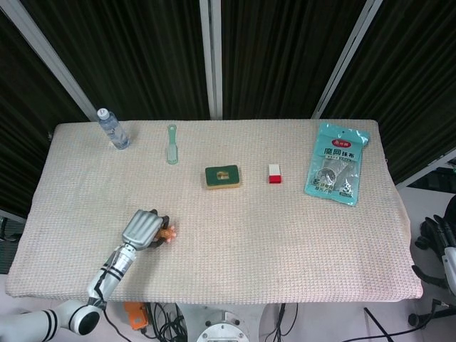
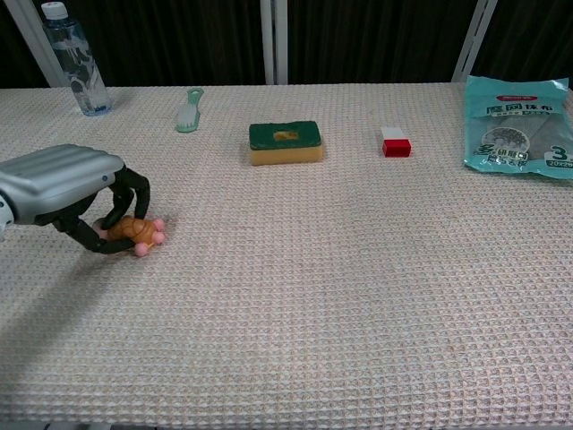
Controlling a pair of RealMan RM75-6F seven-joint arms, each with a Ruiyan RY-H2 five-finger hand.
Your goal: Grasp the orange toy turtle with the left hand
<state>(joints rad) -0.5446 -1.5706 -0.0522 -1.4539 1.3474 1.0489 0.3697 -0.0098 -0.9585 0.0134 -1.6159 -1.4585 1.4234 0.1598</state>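
left hand (image 2: 76,193) fingers clamped on rounded orange toy turtle (image 2: 134,232) | near-left of waffle-weave tablecloth (image 2: 358,269) | right hand (image 1: 442,239) state unclear

Robot lab: cloth-covered test table (image 1: 285,235), black curtains (image 1: 285,50), floor cables (image 1: 164,324).

turtle (image 2: 136,232) half behind fingers (image 2: 116,206)

Bright, even overhead light; sharp focus, faint shadows.
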